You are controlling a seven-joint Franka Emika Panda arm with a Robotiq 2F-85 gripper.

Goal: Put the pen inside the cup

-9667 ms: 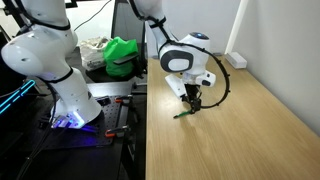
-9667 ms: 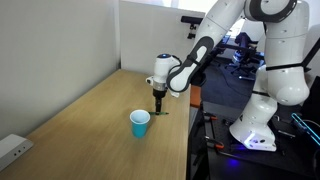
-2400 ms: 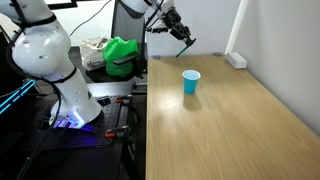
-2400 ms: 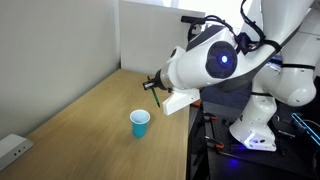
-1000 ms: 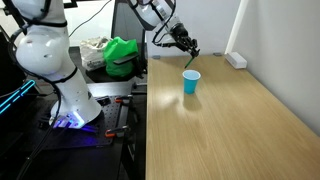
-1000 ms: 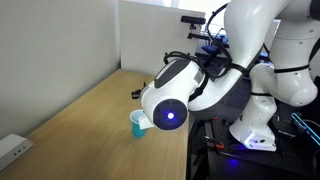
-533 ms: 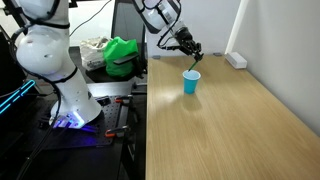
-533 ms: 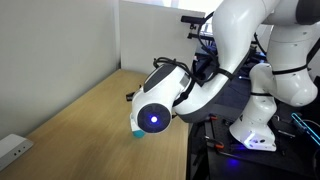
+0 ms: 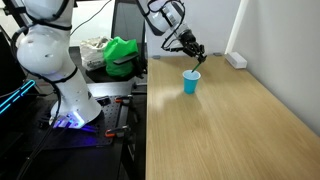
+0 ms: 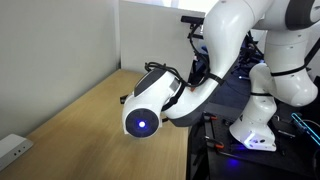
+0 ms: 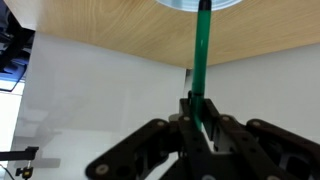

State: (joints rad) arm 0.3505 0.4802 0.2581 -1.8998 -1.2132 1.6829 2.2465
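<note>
Pen [image 11: 201, 55]: dark green stick, pinched at its near end between the gripper [image 11: 199, 115] fingers, jaws closed narrow on it. In the wrist view its far end runs up to the light-blue cup [image 11: 198, 4] at the top edge and overlaps the opening. In an exterior view the pen [image 9: 196, 59] hangs tilted, tip down, from the gripper [image 9: 190, 47], just above the cup [image 9: 191, 82]. Tip looks over the rim, but can't tell if it has crossed into the mouth yet.

The cup stands upright on the wooden table [image 9: 230, 130], near the edge by the robot base. In the other exterior view the arm's big white joint [image 10: 142, 122] blocks the cup and pen completely (no use for alignment).

Step in hand, by my read: line up and lower.
- Centre the tip over the opening and bring the pen closer to vertical.
- Go down until most of the shaft is below the rim, then let go.
- A release from height or off-centre could bounce off the rim or tip the light cup.

Around: green bundle [image 9: 122, 55] beside the table, white power strip [image 9: 236, 60] at the far wall.

No readable brands, labels or writing on the pen, cup or arm.
</note>
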